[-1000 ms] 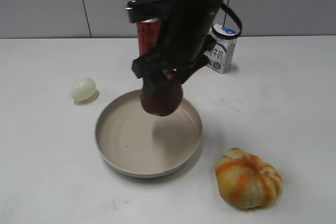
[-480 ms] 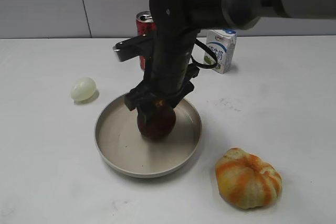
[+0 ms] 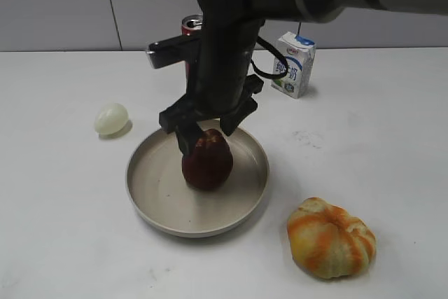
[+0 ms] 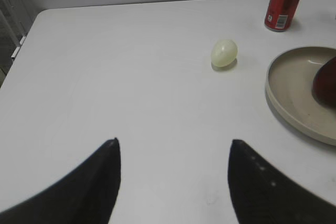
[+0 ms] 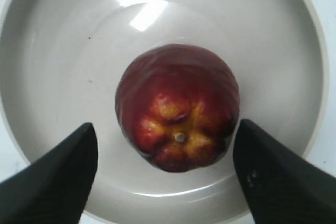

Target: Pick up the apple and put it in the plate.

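Note:
The dark maroon apple [image 3: 207, 161] stands in the beige plate [image 3: 157, 197] on the white table. In the right wrist view the apple [image 5: 177, 106] shows its lumpy yellowish top inside the plate [image 5: 63, 51]. My right gripper [image 3: 207, 131] hangs just above the apple, open, with its fingers [image 5: 165, 135] apart on either side and not touching it. My left gripper [image 4: 173, 153] is open and empty over bare table, left of the plate [image 4: 289, 87]; the apple's edge [image 4: 325, 80] shows at the right border.
A pale egg-shaped thing [image 3: 111, 118] lies left of the plate. A red can [image 3: 190, 24] and a milk carton [image 3: 293, 64] stand behind it. An orange ribbed pumpkin-like fruit [image 3: 330, 237] sits at the front right.
The right gripper lowered the apple into the plate, opened and let it go, then rose slightly. The apple now rests in the plate.

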`<state>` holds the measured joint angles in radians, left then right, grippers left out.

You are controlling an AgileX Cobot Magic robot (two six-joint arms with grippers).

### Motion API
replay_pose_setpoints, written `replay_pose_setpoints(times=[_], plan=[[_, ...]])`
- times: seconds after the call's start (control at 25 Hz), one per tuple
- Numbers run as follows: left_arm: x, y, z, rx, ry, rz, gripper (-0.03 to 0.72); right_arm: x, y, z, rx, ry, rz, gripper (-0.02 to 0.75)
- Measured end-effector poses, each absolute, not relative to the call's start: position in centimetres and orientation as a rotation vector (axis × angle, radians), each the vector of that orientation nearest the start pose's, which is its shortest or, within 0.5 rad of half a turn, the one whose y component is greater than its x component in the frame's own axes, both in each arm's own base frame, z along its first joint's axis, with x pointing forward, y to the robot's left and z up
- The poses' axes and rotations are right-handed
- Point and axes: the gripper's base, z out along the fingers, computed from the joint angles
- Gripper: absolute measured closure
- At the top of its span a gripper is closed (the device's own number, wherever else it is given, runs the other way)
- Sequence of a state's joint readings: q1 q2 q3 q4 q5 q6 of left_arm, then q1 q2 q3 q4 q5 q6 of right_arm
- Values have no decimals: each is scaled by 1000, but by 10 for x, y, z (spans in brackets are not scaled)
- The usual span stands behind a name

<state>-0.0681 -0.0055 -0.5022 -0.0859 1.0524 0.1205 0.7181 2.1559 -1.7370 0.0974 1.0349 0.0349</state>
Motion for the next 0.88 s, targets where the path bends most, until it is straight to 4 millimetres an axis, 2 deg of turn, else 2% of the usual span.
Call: replay_pose_setpoints(times=[0.16,0.36,0.48,0.68,0.8,0.88], plan=[[-6,-6,279,195,2017,-69,197,355,289,216,-871,2829,246,101],[-6,-6,279,195,2017,-69,197,387,249,236,-739,2837,184,101],[-6,-6,279,195,2017,-69,197,406,217,236,-643,2855,131,106],[-6,-6,279,195,2017,-69,197,434,152,236,-425,2892,93,127],[-6,-6,279,195,2017,-69,197,437,110,235,-294,2929,76,143],[-6,-6,279,195,2017,-69,197,431,84,238,-211,2951,74,146]])
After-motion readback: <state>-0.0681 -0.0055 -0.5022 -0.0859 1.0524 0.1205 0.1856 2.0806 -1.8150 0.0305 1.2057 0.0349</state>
